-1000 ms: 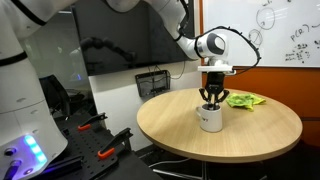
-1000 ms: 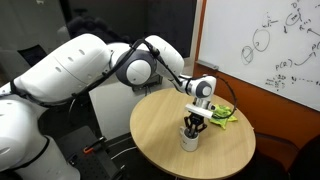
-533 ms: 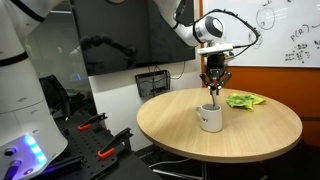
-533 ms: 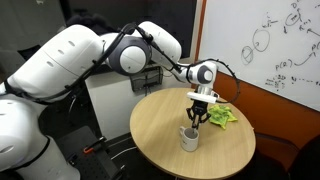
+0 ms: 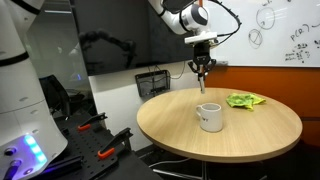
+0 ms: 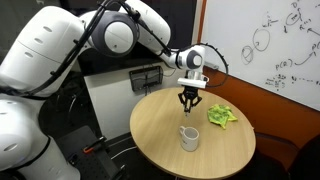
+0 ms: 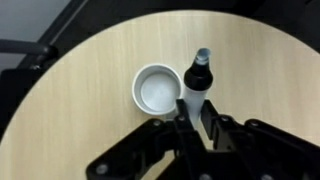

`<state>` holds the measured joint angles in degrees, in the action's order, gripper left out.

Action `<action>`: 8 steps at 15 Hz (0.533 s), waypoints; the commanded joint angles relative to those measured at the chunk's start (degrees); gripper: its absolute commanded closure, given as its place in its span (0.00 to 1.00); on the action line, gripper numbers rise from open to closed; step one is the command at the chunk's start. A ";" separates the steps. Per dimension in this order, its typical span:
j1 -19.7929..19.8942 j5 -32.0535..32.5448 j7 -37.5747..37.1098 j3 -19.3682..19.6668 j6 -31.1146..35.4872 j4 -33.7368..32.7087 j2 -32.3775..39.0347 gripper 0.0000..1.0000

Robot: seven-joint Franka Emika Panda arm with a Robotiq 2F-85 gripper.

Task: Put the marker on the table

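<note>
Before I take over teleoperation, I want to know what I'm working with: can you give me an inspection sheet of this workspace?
Surface: round wood table, carrying two loose items.
Job's things: marker held in the air above the table, not yet put down.
Clutter: white mug near the middle, looks empty in the wrist view; green cloth toward the wall side.
Gripper: gripper shut on the marker, raised well above the mug.
Cables: black cable looping by the wrist, off the table.
Surroundings: whiteboard, dark screen.
</note>
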<state>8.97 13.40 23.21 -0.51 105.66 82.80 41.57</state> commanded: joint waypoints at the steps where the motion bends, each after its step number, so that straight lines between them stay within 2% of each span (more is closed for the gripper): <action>1: -0.61 -3.77 -3.52 -1.82 15.01 9.87 -3.51 0.95; 4: -3.06 -8.77 -12.70 -1.90 23.10 11.55 -0.15 0.95; 5: -3.82 -9.60 -14.08 -1.88 24.88 11.62 1.03 0.95; 8: -5.69 -10.63 -17.77 -1.51 35.65 12.66 4.32 0.95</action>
<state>4.69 4.36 9.09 -2.97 133.57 94.32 44.66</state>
